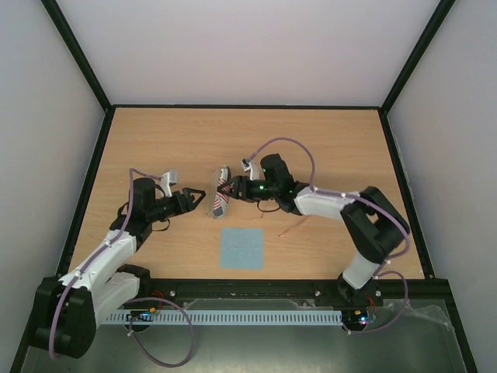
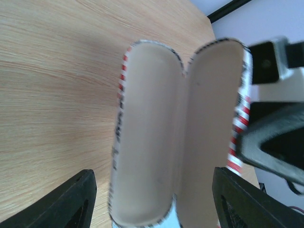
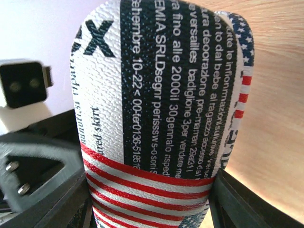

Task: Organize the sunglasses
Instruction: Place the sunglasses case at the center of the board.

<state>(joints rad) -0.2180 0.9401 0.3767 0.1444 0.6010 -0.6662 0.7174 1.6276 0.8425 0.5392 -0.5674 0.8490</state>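
The stars-and-stripes case [image 1: 219, 200] stands open at the table's middle. Its beige inside [image 2: 152, 118] faces my left gripper and its printed outside [image 3: 156, 85] faces my right. My right gripper [image 1: 233, 189] is shut on one half of the case, with the fingers pressed to both sides in the right wrist view [image 3: 149, 190]. My left gripper [image 1: 194, 196] is open. Its fingers stand wide on either side of the case's near end without touching it [image 2: 153, 180]. A thin red-orange line [image 1: 293, 226] on the table beside the right arm looks like part of the sunglasses. The rest is hidden.
A square light-blue cloth [image 1: 241, 248] lies flat near the front edge, just below the case. A black frame [image 1: 85, 202] borders the wooden table on all sides. The right arm's forearm [image 1: 326, 203] stretches across the table's right half.
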